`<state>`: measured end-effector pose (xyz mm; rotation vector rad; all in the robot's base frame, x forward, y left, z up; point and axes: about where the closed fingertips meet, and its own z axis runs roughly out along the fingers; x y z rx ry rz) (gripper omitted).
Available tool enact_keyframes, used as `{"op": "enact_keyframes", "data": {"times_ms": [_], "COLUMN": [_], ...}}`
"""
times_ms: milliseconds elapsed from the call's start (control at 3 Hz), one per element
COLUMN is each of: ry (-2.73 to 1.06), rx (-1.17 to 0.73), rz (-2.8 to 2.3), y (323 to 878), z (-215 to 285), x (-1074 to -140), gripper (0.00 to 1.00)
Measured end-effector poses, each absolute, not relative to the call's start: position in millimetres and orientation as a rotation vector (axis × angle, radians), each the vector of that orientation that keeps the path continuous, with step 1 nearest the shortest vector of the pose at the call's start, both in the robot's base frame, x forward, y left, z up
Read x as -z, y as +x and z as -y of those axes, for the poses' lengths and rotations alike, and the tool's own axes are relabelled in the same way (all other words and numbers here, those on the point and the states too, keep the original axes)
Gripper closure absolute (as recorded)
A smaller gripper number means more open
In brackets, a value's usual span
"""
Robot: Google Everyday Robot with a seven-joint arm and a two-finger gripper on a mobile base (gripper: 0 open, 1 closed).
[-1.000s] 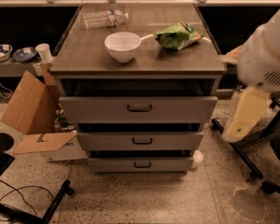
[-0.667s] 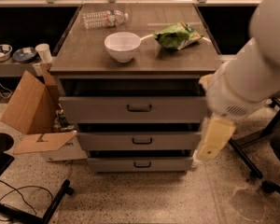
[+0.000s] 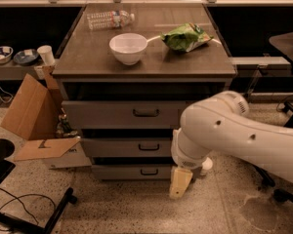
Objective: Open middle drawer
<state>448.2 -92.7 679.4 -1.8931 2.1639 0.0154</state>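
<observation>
The middle drawer is sitting second of three in a grey metal cabinet, showing a wide, flat, smooth front with a small dark pull handle at its centre and a dark gap running above it. The taller top drawer is lying above it and the slim bottom drawer below, each wearing the same kind of handle. A bulky, rounded white arm with a glossy shell is reaching in from the right and covering the right ends of all three fronts. The gripper, a blunt cream-coloured piece, is hanging from the arm's end low at the cabinet's right front, in front of the bottom drawer's right end and near the floor, lower than the middle drawer's handle, to its right, and apart from it; whether it is parted or closed cannot be told. On the dark, wood-grained top a round white bowl is standing beside a crinkled green bag, with a clear plastic bottle lying on its side behind them. A brown cardboard box with open flaps is leaning against the cabinet's left side, on a speckled stone floor.
</observation>
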Motion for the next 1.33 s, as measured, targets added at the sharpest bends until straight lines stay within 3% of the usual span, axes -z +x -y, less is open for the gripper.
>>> {"op": "enact_keyframes", "data": {"times_ms": [667, 1333], "ry": [-1.826, -1.965], "rx": [-0.313, -0.196], "rz": [-2.238, -2.344], "y": [445.5, 462.9], "z": [89.4, 97.7], "x": [-592.7, -518.5], "gripper": [0.0, 0.0]}}
